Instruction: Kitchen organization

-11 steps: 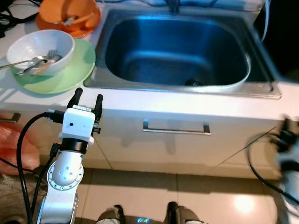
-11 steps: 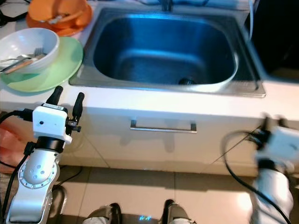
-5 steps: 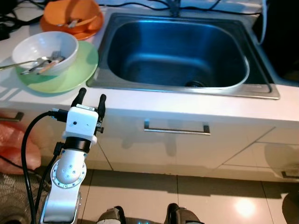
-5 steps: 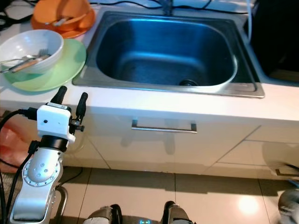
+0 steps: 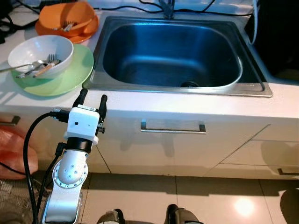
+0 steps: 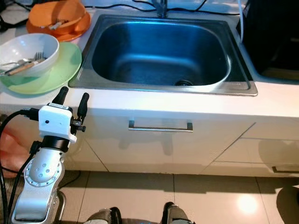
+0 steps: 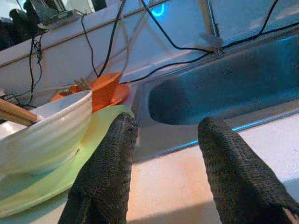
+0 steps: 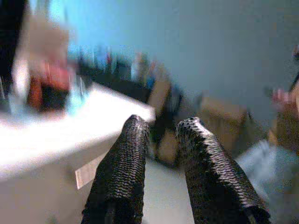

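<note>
On the counter left of the sink, a white bowl (image 5: 41, 51) holding a fork and other utensils rests on a green plate (image 5: 63, 78). Behind it an orange bowl (image 5: 65, 17) sits on an orange plate. My left gripper (image 5: 93, 97) is open and empty, raised at the counter's front edge just below the green plate. In the left wrist view the left gripper (image 7: 168, 123) points over the counter toward the white bowl (image 7: 46, 126) and the steel sink (image 7: 224, 88). My right gripper (image 8: 162, 123) appears in a blurred wrist view, with a narrow gap between its fingers and nothing in it.
The empty steel sink (image 5: 177, 91) takes up the middle of the white counter, with a drawer handle (image 5: 172, 127) below it. Black cables run along the back wall. A pink bag (image 5: 14, 151) lies on the tiled floor at the left.
My right arm, blurred at the lower right a second ago, has dropped out of the eye views. The camera shifted slightly. The left gripper stays open at the counter edge.
</note>
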`<state>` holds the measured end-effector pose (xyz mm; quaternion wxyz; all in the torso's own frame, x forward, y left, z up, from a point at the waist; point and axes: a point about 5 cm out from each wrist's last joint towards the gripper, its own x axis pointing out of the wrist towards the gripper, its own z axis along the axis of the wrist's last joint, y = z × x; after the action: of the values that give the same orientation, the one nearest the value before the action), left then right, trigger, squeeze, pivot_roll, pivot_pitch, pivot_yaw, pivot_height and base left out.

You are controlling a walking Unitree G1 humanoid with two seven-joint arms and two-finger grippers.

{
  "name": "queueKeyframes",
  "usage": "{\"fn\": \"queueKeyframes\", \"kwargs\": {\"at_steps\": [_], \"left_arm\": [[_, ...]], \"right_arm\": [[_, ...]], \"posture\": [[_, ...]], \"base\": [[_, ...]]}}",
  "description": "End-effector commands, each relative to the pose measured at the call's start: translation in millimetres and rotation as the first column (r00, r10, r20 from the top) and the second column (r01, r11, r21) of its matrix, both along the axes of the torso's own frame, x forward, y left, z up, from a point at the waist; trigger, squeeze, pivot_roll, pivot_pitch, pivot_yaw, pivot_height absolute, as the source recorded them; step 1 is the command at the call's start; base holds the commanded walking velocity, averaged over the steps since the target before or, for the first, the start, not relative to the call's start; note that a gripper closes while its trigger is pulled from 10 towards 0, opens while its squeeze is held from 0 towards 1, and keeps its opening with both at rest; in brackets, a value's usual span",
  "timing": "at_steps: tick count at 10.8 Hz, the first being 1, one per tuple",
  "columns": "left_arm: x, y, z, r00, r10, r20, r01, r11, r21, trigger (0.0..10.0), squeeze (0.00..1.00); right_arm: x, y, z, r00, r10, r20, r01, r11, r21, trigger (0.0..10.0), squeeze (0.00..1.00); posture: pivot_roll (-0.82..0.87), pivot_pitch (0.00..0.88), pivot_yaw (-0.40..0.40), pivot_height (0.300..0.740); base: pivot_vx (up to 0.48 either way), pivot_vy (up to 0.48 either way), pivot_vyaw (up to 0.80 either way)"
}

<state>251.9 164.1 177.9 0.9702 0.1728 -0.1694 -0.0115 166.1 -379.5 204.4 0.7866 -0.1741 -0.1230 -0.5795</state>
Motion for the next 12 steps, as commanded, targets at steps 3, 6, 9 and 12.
{"fn": "queueKeyframes", "kwargs": {"at_steps": [3, 6, 9, 12], "left_arm": [[5.8, -1.8, 2.3, 1.000, 0.002, 0.010, -0.002, 1.000, -0.004, 10.0, 0.00], [17.4, -12.6, 13.0, 0.998, -0.021, 0.055, 0.022, 0.999, -0.023, 10.0, 0.00], [28.4, -15.1, 19.4, 0.996, 0.004, 0.092, -0.002, 1.000, -0.031, 10.0, 0.00], [24.9, -11.6, 3.4, 0.997, 0.046, 0.062, -0.046, 0.999, -0.004, 10.0, 0.00]], "right_arm": [[67.3, 62.1, 39.1, 0.843, 0.530, 0.095, -0.524, 0.848, -0.080, 10.0, 0.00], [119.8, 151.1, 22.0, 0.435, 0.898, 0.063, -0.900, 0.434, 0.031, 10.0, 0.00], [139.2, 223.1, -2.2, 0.095, 0.986, 0.137, -0.988, 0.076, 0.135, 10.0, 0.00], [149.5, 236.5, -17.5, 0.051, 0.982, 0.180, -0.982, 0.016, 0.186, 10.0, 0.00]], "posture": [[-0.05, 0.144, -0.022, 0.740], [-0.04, 0.137, -0.023, 0.740], [0.01, 0.113, -0.018, 0.740], [0.04, 0.095, -0.019, 0.740]], "base": [[0.000, 0.000, 0.00], [0.000, 0.000, 0.00], [0.000, 0.000, 0.00], [0.000, 0.000, 0.00]]}}
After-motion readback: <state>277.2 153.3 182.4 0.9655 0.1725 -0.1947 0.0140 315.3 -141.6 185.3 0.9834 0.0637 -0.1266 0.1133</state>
